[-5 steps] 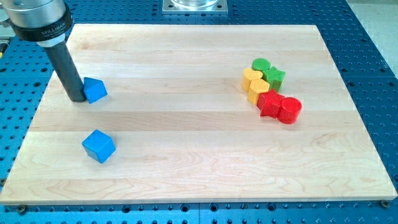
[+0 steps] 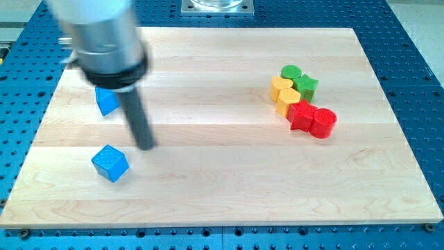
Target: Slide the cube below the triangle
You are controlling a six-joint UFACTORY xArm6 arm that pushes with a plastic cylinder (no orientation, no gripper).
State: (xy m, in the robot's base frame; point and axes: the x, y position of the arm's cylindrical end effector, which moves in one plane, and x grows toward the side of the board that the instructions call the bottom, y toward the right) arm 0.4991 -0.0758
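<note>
No legible writing: the arm's housing is motion-blurred and any label on it cannot be read.

The arm enters from the view's top left, its dark rod pointing down at a slight slant. My tip (image 2: 145,146) is on the tabletop (image 2: 222,173), just up and to the right of the blue cube (image 2: 110,163), apart from it. The tool is a bare rod and grasps nothing.

Taking the blue cube as landmark: the blue triangle (image 2: 105,101) lies above it, partly hidden behind the arm. Far to the cube's right and higher sits a touching cluster: green cylinder (image 2: 291,72), green star (image 2: 306,86), two yellow blocks (image 2: 282,92), red star (image 2: 300,115), red cylinder (image 2: 324,123).
</note>
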